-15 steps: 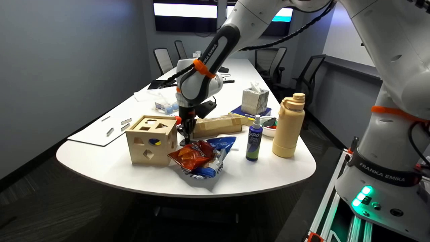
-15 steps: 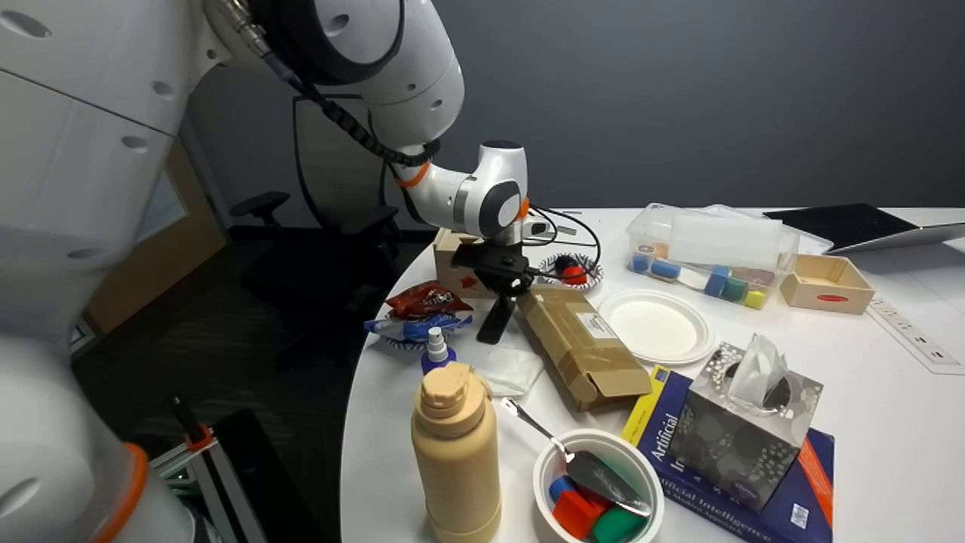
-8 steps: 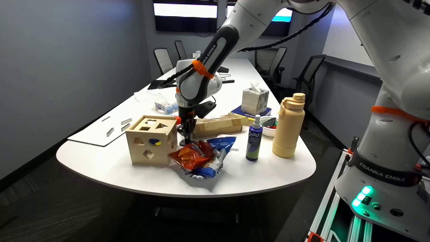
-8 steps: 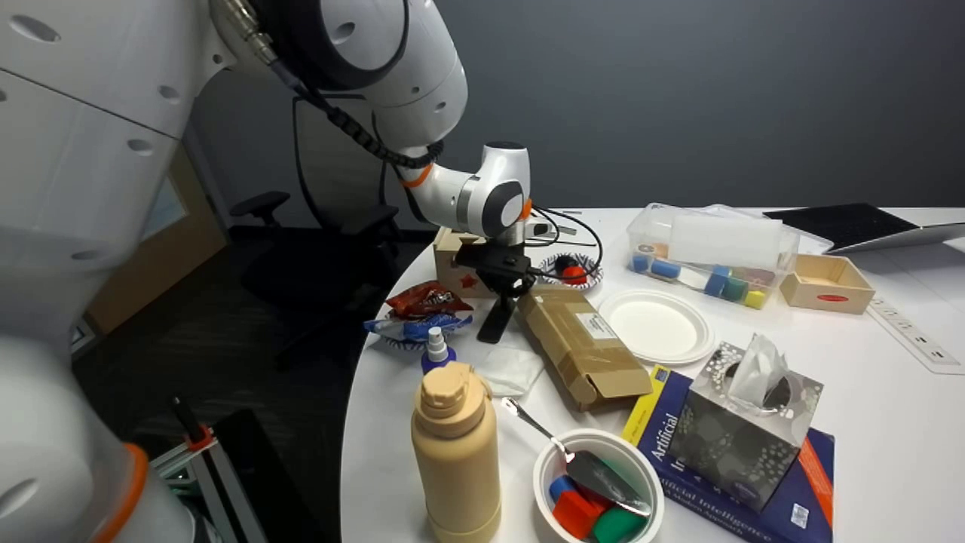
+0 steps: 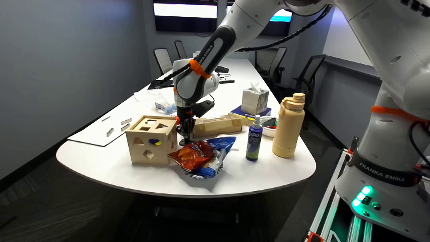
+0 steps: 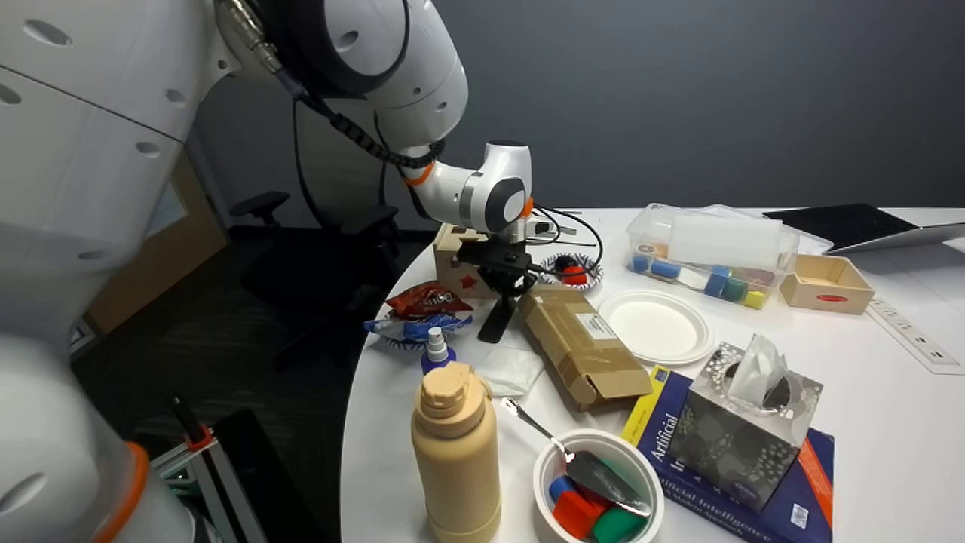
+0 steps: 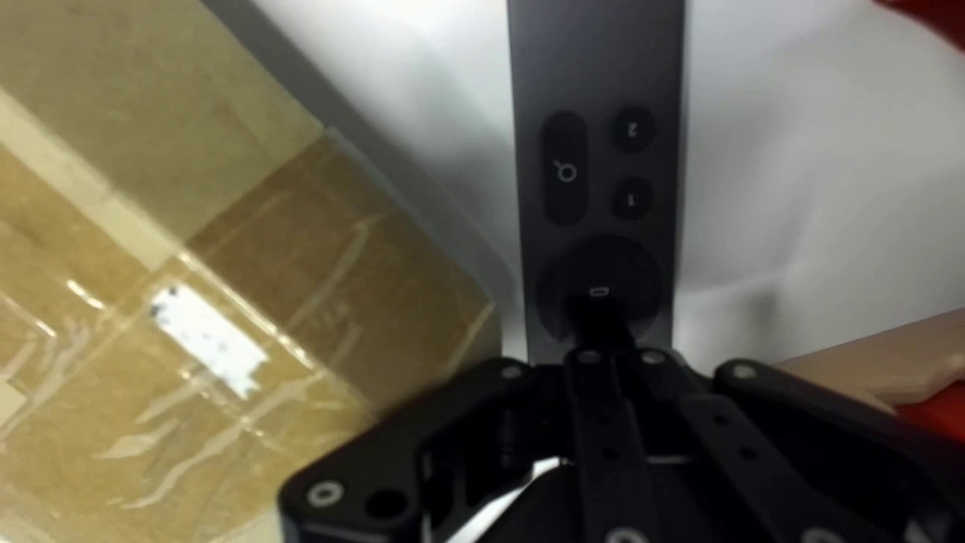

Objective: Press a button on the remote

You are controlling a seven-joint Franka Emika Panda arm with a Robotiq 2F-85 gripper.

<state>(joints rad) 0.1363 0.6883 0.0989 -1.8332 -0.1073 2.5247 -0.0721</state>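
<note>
A slim black remote lies on the white table; it shows in an exterior view [image 6: 494, 324] and runs up the middle of the wrist view [image 7: 599, 68]. Its buttons marked 1 and 2, a long search button [image 7: 565, 170] and a round pad [image 7: 633, 264] with a small rectangle sign face up. My gripper [image 7: 601, 324] is shut and empty, its fingertips together over the lower part of the round pad. In an exterior view the gripper [image 6: 505, 300] points down at the remote's far end. I cannot tell whether the fingertips touch the pad.
A taped cardboard box [image 6: 580, 343] lies close beside the remote. A wooden shape box [image 5: 151, 143] and a bowl of snack bags [image 5: 195, 156] stand near the gripper. A spray bottle [image 5: 254, 141], a tan bottle [image 5: 289, 127] and a napkin [image 6: 511, 371] are on the table.
The arm and wrist have shifted slightly, to the left in an exterior view, with the gripper staying low over the remote. The remote and other objects have not visibly moved.
</note>
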